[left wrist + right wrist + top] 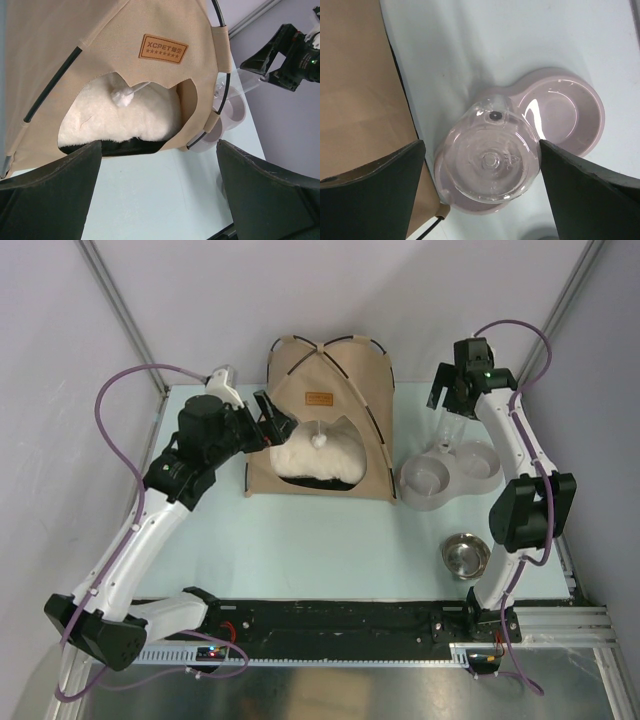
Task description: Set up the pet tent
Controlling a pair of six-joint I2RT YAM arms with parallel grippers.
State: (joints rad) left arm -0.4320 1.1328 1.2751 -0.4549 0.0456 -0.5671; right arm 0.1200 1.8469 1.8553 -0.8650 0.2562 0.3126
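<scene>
**Pet tent stands at the back of the surface, both hands open**

**Top external.** The tan beige fabric pet tent with black trim (345, 375) stands upright at the back middle of the pale surface (300, 540). Its opening faces the arms and its rear side is hidden. A fluffy cream-white cushion (315, 458) fills the doorway, with its back part hidden under the fabric. A white pompom (319, 440) hangs in front of it. The small brown label patch (319, 398) is too small to read here. The left hand (278, 430) sits just beside the tent's left edge. The right hand (452, 405) hangs over the clear bottle (452, 432) of a pale pink double-bowl feeder (482, 468) to the right of the tent. A round steel bowl (465, 556) lies nearer the arms.

**Left wrist.** The black fingers (50, 195) are spread wide with nothing between them. The patch reads "XCPET", then small characters that are hard to make out, over a row of stars. A thin dark pole (228, 80) curves down the tent's right side. The tent's top and left side are cut off.

**Right wrist.** The fingers (370, 195) are spread on either side of the bottle, seen from above. A gap shows on one side; on the other, contact cannot be judged. The embossed marks on the bottle are unreadable. Only a cropped tan strip of the tent shows.
</scene>
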